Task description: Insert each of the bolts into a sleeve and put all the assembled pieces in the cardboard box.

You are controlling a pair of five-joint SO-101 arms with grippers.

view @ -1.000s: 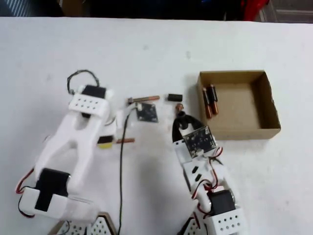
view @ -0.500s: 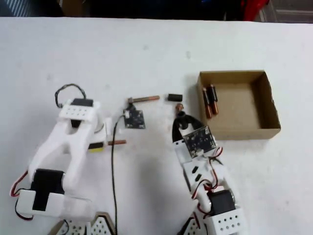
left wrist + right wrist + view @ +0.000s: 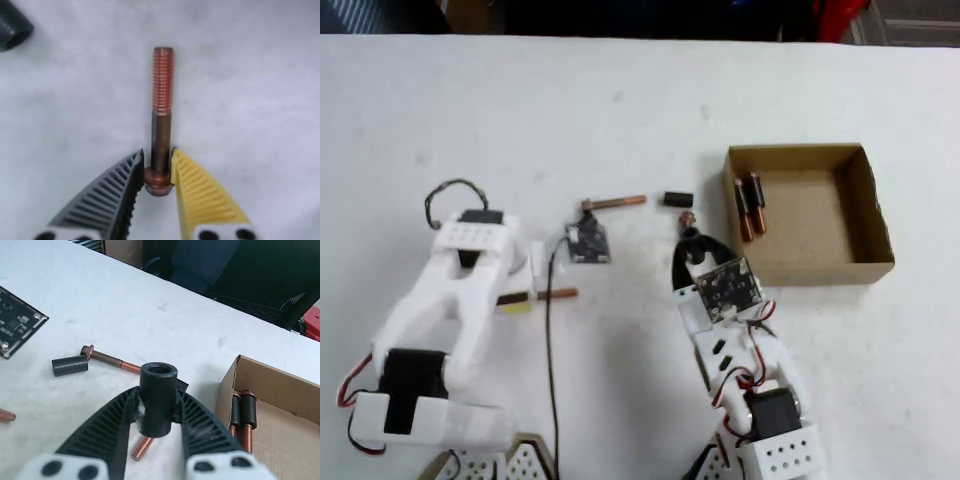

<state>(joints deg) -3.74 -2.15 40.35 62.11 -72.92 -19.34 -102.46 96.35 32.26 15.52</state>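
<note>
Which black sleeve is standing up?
The sleeve held in the right gripper: it stands upright, hole facing up. The loose sleeves on the table and both sleeves in the cardboard box lie on their sides.

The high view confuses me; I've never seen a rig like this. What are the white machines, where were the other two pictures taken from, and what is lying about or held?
The white machines are two small robot arms seen from above, the left arm and the right arm. The other two pictures are taken from each arm's wrist, looking along its gripper. The left gripper pinches a copper bolt near its head. The right gripper clamps a black sleeve. On the table lie two other bolts and two loose sleeves. The cardboard box holds two assembled pieces.
</note>
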